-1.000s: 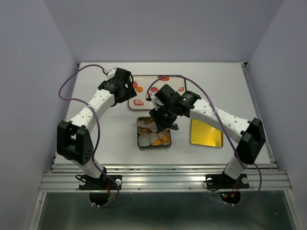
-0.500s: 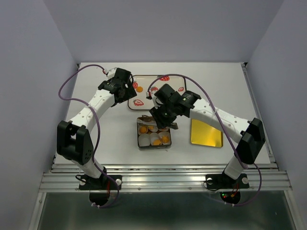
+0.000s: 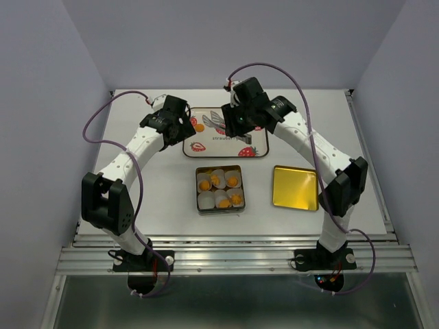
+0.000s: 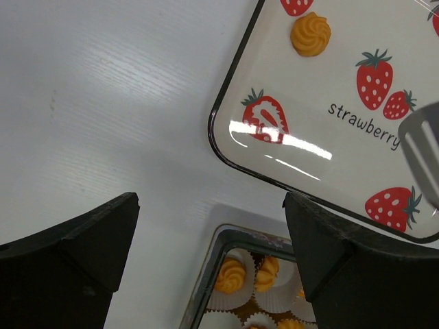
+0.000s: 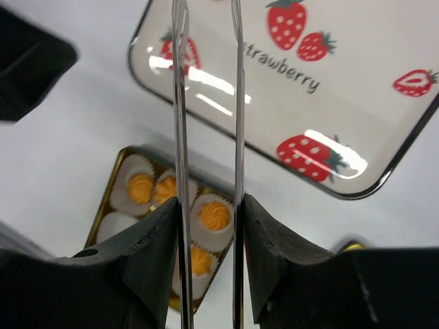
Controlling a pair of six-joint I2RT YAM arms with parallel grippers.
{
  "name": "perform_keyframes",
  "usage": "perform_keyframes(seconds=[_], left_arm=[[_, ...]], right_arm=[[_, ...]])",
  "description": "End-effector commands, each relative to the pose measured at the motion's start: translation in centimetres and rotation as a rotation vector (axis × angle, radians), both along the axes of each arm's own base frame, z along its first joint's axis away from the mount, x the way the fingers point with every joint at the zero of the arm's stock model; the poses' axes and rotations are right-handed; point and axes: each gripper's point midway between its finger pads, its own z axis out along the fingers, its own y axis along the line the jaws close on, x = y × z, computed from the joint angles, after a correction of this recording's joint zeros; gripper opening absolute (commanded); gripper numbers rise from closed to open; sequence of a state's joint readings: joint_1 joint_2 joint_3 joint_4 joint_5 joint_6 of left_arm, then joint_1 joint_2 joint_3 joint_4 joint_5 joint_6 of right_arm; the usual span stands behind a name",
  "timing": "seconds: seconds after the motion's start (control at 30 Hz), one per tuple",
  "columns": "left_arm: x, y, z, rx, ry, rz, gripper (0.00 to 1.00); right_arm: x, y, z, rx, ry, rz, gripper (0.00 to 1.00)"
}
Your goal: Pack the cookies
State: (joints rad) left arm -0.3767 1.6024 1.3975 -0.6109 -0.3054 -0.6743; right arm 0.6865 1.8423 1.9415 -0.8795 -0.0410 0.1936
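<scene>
Overhead, one cookie point(image 3: 199, 127) lies on the tray point(image 3: 259, 140), just beside the left end effector point(image 3: 186, 129) and left of the right end effector point(image 3: 230, 123). The other cookies point(image 3: 232, 180) are in the tin point(image 3: 197, 192).

Left wrist: jaws wide apart and empty, with the cookie ahead.

Right wrist: clamped on tongs point(image 5: 180, 103).
</scene>
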Motion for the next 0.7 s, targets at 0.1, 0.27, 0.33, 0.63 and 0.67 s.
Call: perform_keyframes(seconds=[0.1, 0.27, 0.33, 0.63, 0.67], left_arm=[[-0.5, 0.5, 0.4, -0.051, -0.039, 0.060, 0.99], [-1.0, 0.7, 0.2, -0.063, -0.043, 0.074, 0.99], [-1.2, 1.0, -0.1, -0.057, -0.040, 0.084, 0.99], [-2.1, 1.8, -0.8, -0.065, -0.027, 0.101, 0.99], [-2.1, 1.9, -0.9, -0.064, -0.028, 0.103, 0.99]], right_arm=[[7.4, -1.1, -2.1, -0.076, -0.082, -0.132, 0.46], [9.3, 0.0, -3.4, -0.087, -0.092, -0.087, 0.47], [9.7, 0.9, -3.6, -0.061, -0.089, -0.067, 0.47], [11.0, 3.3, -5.7, -0.029, -0.075, -0.002, 0.50], [10.8, 3.6, -5.9, -0.019, -0.067, 0.016, 0.51]])
